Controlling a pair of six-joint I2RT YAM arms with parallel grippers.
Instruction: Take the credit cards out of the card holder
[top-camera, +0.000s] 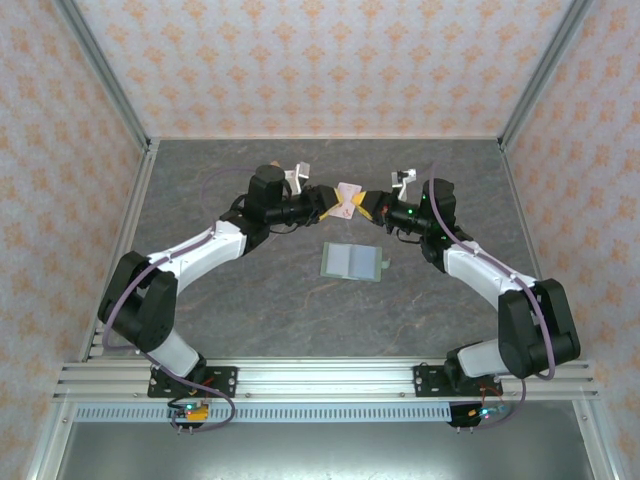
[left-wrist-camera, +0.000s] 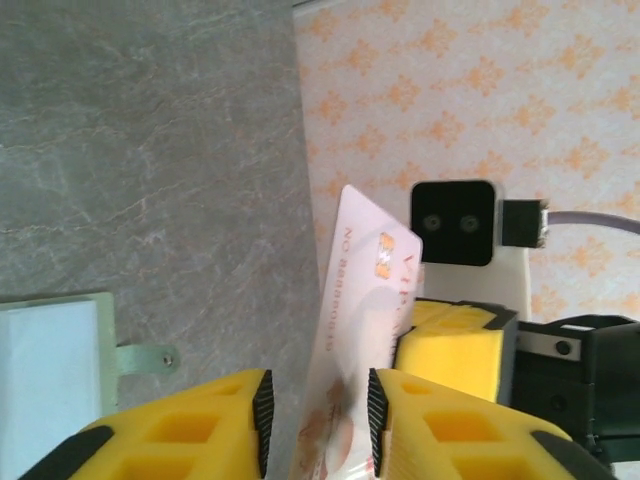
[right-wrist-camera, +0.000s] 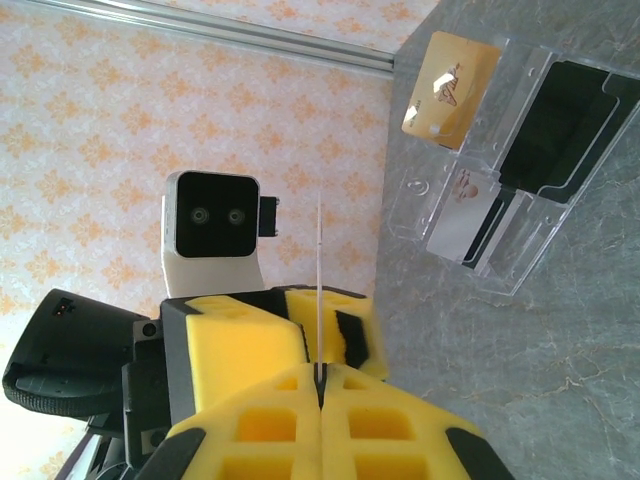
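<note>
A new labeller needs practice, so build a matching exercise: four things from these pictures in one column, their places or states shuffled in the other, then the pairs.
1. white-and-pink plastic credit card
2. sage-green flat folding card holder
3. gold rectangular card
4. left gripper

a. inside the clear plastic tray
b. jaws apart around the credit card
c. lying open on the grey marbled table
d. clamped in the shut right gripper

Pairs: 1-d, 2-c, 3-a, 4-b
</note>
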